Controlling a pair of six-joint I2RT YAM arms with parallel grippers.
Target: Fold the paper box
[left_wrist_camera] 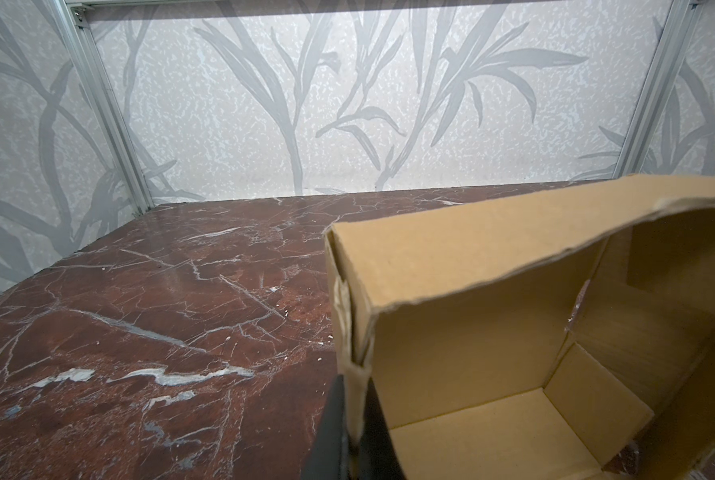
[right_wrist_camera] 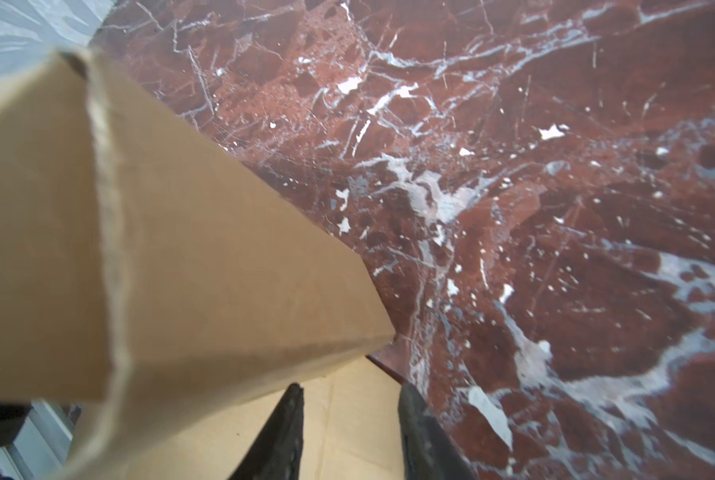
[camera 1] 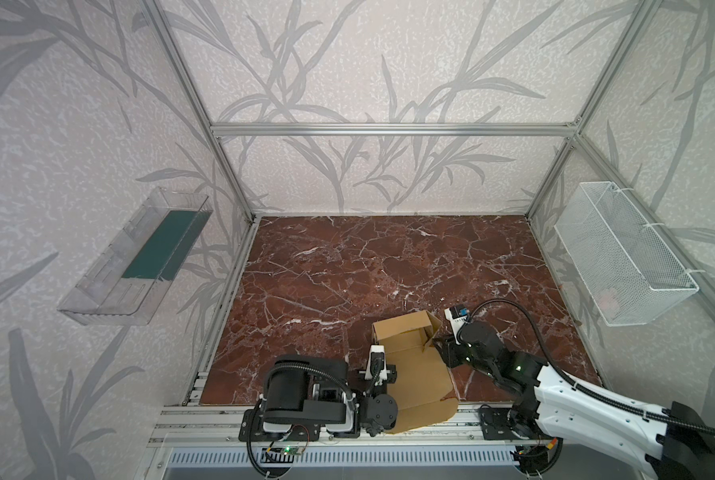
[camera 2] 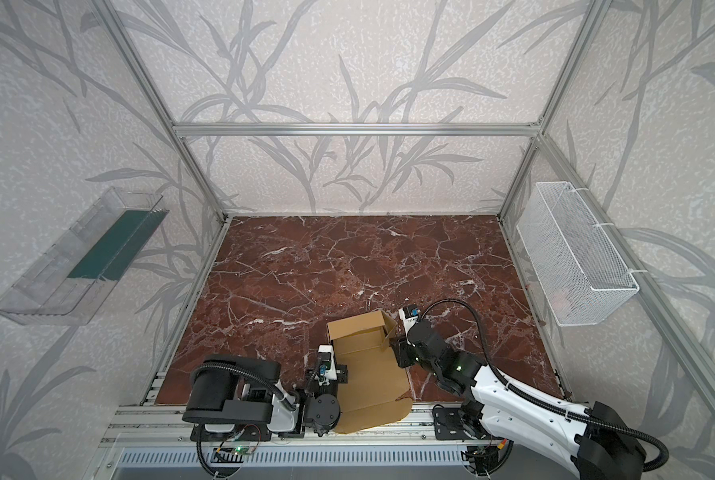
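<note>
The paper box (camera 1: 414, 374) (camera 2: 368, 374) is tan cardboard, half folded, near the table's front edge in both top views. Its back wall and side flaps stand up, and a flat panel overhangs the front rail. My left gripper (camera 1: 375, 343) (left_wrist_camera: 353, 419) is shut on the upright left side wall (left_wrist_camera: 349, 324), pinching its doubled edge. My right gripper (camera 1: 441, 345) (right_wrist_camera: 351, 399) is open at the box's right side. Its fingers (right_wrist_camera: 291, 419) hover over the flat panel's edge with nothing between them. The raised right flap (right_wrist_camera: 181, 249) leans just beside them.
The red marble tabletop (camera 1: 389, 266) stretches behind the box. A clear plastic bin (camera 1: 139, 266) hangs on the left wall and a white wire basket (camera 1: 621, 266) on the right wall. An aluminium rail (camera 1: 468, 415) runs along the front edge.
</note>
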